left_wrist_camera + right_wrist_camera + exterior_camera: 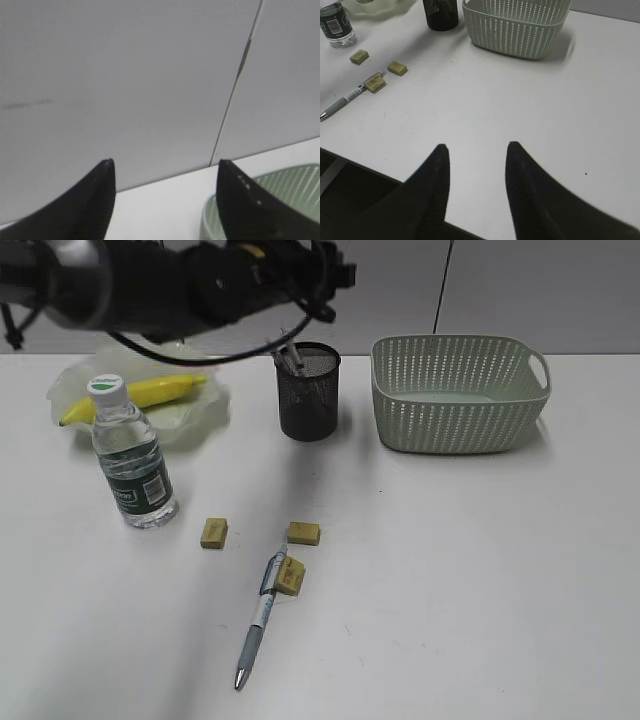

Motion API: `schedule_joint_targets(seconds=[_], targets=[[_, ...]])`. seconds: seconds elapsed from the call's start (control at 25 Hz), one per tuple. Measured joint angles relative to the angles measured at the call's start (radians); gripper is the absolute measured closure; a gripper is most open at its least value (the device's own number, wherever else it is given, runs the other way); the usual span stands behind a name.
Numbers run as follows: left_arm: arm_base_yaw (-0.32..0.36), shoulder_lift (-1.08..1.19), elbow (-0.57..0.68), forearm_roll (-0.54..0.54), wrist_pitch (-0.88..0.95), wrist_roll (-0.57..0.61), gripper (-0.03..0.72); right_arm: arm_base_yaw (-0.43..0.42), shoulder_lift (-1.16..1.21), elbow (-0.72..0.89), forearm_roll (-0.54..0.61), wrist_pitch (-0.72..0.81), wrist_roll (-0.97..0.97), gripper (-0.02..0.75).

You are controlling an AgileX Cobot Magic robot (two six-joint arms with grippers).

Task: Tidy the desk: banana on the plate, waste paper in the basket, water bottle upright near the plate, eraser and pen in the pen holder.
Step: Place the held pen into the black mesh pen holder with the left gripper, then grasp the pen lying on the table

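So here's where we're at: the banana (140, 393) is already lying on the plate (200, 418), the water bottle (130, 455) is standing upright just in front of that plate, and the basket (459, 392) looks empty as far as we can see, with no waste paper showing in any view. What's left on the desk is the pen (260, 618) and three erasers: one (213, 532) near the bottle, one (303, 532) a bit to its right, and a third eraser (289, 576) touching the pen up by its clip. The pen holder (309, 390) sits between plate and basket, and something thin already pokes out of it, though we can't tell what. Our left gripper (162, 200) has its fingers spread wide with nothing between them, and it's up high in front of the holder, looking at the wall and the basket rim. The right gripper (475, 190) is also parted and empty, hanging over the near edge of the table well away from everything. Our guess is the next grab is an eraser or the pen. For doing it well, we'd go for one of the two loose erasers first, come straight down, and pinch across the short sides. The one stuck against the pen is trickier, since closing on it could roll the pen. For the drop, we'd centre over the holder mouth before letting go, because the opening is narrow.
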Motion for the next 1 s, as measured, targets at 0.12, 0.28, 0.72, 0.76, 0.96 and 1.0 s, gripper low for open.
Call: schedule_joint_targets(seconds=[0.12, 0.28, 0.72, 0.76, 0.96, 1.0], targets=[[0.0, -0.12, 0.0, 0.02, 0.117, 0.0, 0.209, 0.0, 0.0, 0.0, 0.0, 0.0, 0.0, 0.428], [0.0, -0.291, 0.0, 0.119, 0.406, 0.0, 0.209, 0.0, 0.0, 0.0, 0.0, 0.0, 0.0, 0.428], [0.075, -0.702, -0.001, 0.433, 1.29, -0.14, 0.209, 0.0, 0.0, 0.0, 0.0, 0.0, 0.0, 0.428], [0.09, -0.733, -0.001, 0.465, 1.342, -0.171, 0.212, 0.0, 0.0, 0.0, 0.0, 0.0, 0.0, 0.428], [0.171, -0.923, 0.09, 0.527, 1.484, -0.217, 0.257, 0.0, 0.0, 0.0, 0.0, 0.0, 0.001, 0.428], [0.178, -0.966, 0.135, 0.53, 1.489, -0.22, 0.26, 0.0, 0.0, 0.0, 0.0, 0.0, 0.001, 0.428]])
